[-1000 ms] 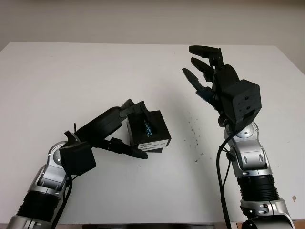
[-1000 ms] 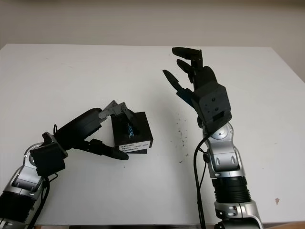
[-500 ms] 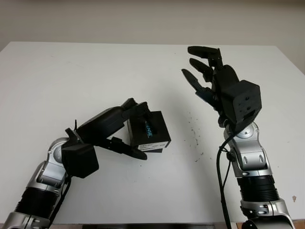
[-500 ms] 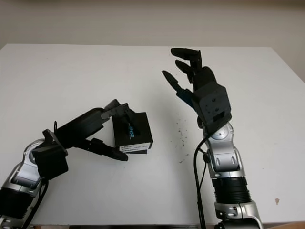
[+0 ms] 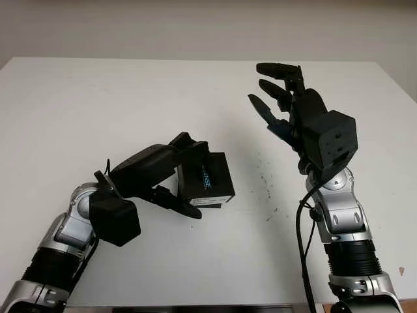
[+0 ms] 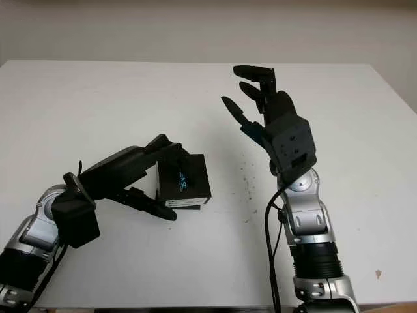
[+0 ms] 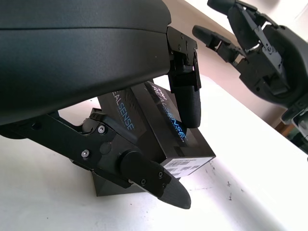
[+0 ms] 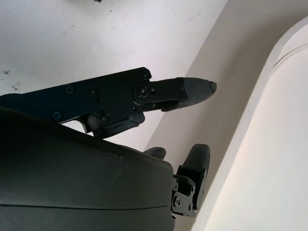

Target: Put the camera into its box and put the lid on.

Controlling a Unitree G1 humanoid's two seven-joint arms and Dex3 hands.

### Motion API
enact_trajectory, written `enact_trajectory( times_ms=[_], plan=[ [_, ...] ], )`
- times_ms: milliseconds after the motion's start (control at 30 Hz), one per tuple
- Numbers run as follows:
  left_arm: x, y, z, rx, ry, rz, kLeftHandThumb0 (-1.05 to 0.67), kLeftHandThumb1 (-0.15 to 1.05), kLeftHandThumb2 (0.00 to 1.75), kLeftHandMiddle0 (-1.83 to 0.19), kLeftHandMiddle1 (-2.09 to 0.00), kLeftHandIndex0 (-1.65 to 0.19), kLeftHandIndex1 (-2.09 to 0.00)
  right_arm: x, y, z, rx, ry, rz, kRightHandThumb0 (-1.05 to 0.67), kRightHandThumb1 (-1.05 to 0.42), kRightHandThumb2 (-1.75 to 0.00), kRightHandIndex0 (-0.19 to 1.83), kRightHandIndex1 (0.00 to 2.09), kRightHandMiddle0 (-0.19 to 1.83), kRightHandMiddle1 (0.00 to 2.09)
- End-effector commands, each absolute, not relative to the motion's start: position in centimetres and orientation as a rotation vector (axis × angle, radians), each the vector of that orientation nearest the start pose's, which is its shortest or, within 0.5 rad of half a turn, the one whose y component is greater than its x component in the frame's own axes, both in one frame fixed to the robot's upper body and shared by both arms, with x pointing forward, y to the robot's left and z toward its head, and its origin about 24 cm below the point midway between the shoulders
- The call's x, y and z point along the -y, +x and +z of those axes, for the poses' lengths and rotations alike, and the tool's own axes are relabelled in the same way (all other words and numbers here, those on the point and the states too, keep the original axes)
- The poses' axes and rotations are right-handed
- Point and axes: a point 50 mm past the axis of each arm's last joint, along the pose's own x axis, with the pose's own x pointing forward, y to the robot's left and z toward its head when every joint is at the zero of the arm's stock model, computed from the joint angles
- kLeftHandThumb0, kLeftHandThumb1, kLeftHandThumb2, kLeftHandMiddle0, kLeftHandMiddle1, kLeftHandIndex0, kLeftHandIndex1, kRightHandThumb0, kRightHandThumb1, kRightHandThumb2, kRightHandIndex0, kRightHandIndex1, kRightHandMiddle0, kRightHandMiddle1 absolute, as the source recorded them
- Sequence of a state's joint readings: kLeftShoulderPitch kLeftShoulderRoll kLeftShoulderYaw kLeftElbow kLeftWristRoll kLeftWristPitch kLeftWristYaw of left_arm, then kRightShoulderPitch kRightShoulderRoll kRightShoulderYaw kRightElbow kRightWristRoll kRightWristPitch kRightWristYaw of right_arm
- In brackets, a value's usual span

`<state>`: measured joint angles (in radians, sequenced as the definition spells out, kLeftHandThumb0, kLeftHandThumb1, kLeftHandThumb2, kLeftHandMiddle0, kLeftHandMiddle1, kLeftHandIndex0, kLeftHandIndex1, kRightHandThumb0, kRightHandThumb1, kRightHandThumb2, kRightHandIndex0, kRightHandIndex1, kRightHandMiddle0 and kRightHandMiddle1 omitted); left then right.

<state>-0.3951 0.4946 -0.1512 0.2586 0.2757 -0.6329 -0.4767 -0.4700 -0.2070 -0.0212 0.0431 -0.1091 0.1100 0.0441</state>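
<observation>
Matte white table (image 5: 98,104); left hand (image 5: 171,171) clasps boxy black carton (image 5: 208,181).

You've got the box (image 5: 207,183) mid-table (image 5: 130,98), left hand (image 5: 171,175) around it, right hand (image 5: 287,104) raised well off to its right.

The two eye views are looking forward and down from head height at the white counter (image 5: 98,104), sharing almost the same scene from slightly offset positions. The left wrist view is sitting very close behind the left robot hand (image 7: 120,125), looking across the black box (image 7: 168,139) toward the right robot hand (image 7: 262,57). The right wrist view is facing past its own fingers (image 8: 187,91) toward counter and wall.
</observation>
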Motion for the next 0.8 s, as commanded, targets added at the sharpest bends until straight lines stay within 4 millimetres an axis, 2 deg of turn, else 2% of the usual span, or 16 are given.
enact_trajectory(
  times_ms=[0, 267, 333, 433, 500, 600, 667, 767],
  plan=[
    [-15.56, 29.61, 12.76, 0.545, 0.969, -0.763, -0.16, 1.03, 0.05, -0.09, -1.59, -0.19, -1.54, 16.09, 32.67, 16.16, 0.323, -0.309, 0.055, -0.52, -1.05, -0.24, 0.07, 0.51, -0.19, 1.13],
    [-15.59, 29.62, 12.72, 0.569, 1.007, -0.752, -0.17, 1.03, 0.05, 0.00, -1.66, -0.18, -1.57, 16.23, 32.69, 16.03, 0.316, -0.314, 0.056, -0.53, -1.05, -0.24, 0.07, 0.54, -0.17, 1.09],
    [-15.59, 29.62, 12.75, 0.598, 1.062, -0.736, -0.21, 1.03, 0.06, 0.04, -1.65, -0.17, -1.57, 16.24, 32.64, 16.07, 0.320, -0.320, 0.058, -0.52, -1.05, -0.24, 0.06, 0.54, -0.18, 1.09],
    [-15.70, 29.75, 12.86, 0.617, 1.165, -0.711, -0.26, 1.03, 0.06, 0.08, -1.34, -0.12, -1.48, 16.34, 32.63, 16.03, 0.318, -0.327, 0.057, -0.52, -1.05, -0.24, 0.06, 0.54, -0.16, 1.06],
    [-15.84, 29.89, 12.97, 0.619, 1.218, -0.689, -0.30, 1.04, 0.06, 0.11, -1.06, -0.04, -1.30, 16.33, 32.63, 16.03, 0.313, -0.323, 0.056, -0.53, -1.05, -0.24, 0.06, 0.55, -0.15, 1.05],
    [-16.14, 30.12, 13.13, 0.612, 1.258, -0.655, -0.34, 1.05, 0.07, 0.04, -0.61, -0.02, -0.89, 16.30, 32.60, 16.04, 0.318, -0.323, 0.060, -0.53, -1.05, -0.24, 0.06, 0.55, -0.15, 1.05],
    [-16.28, 30.23, 13.20, 0.610, 1.270, -0.640, -0.35, 1.05, 0.07, 0.02, -0.52, -0.02, -0.79, 16.28, 32.59, 16.04, 0.318, -0.323, 0.060, -0.52, -1.05, -0.24, 0.05, 0.55, -0.16, 1.06],
    [-16.49, 30.40, 13.22, 0.606, 1.290, -0.628, -0.36, 1.04, 0.07, -0.01, -0.49, -0.04, -0.78, 16.30, 32.59, 16.02, 0.317, -0.325, 0.063, -0.52, -1.05, -0.24, 0.04, 0.55, -0.17, 1.07]
  ],
)
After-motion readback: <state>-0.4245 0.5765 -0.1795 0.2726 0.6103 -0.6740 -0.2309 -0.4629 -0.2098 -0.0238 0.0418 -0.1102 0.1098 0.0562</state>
